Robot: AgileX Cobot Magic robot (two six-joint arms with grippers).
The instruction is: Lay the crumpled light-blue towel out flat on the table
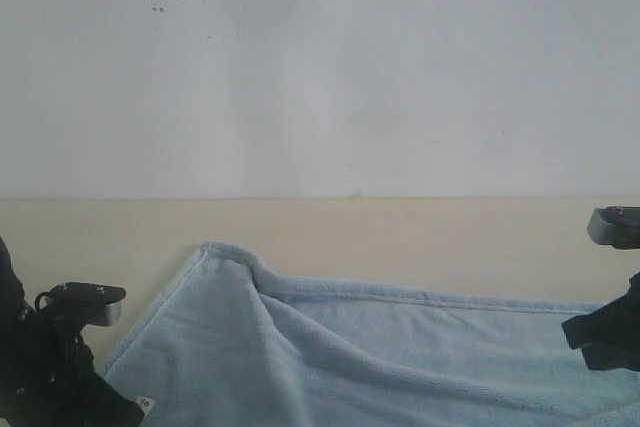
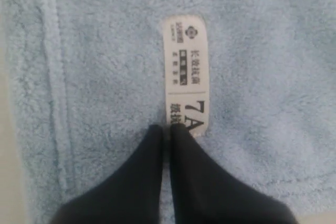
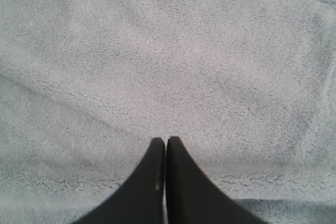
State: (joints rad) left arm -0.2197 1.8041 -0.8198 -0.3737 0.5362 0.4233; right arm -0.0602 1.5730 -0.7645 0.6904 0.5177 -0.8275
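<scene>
The light-blue towel [image 1: 380,357] lies across the near part of the table [image 1: 400,232], with a raised fold [image 1: 250,282] running back from its far-left corner. My left gripper [image 2: 166,127] is shut, its tips pinching the towel [image 2: 262,77] at the end of a white printed label [image 2: 186,66], with cloth held between the fingers. A stitched hem [image 2: 52,77] runs along one side. My right gripper [image 3: 166,140] is also shut, over plain towel [image 3: 173,66]. In the exterior view only the arms show: the left arm [image 1: 60,347] and the right arm [image 1: 610,332].
A white wall [image 1: 320,67] rises behind the table's far edge. A band of bare tabletop [image 1: 100,237] lies between the towel and the wall. A sliver of table [image 2: 5,145] shows beside the hem in the left wrist view.
</scene>
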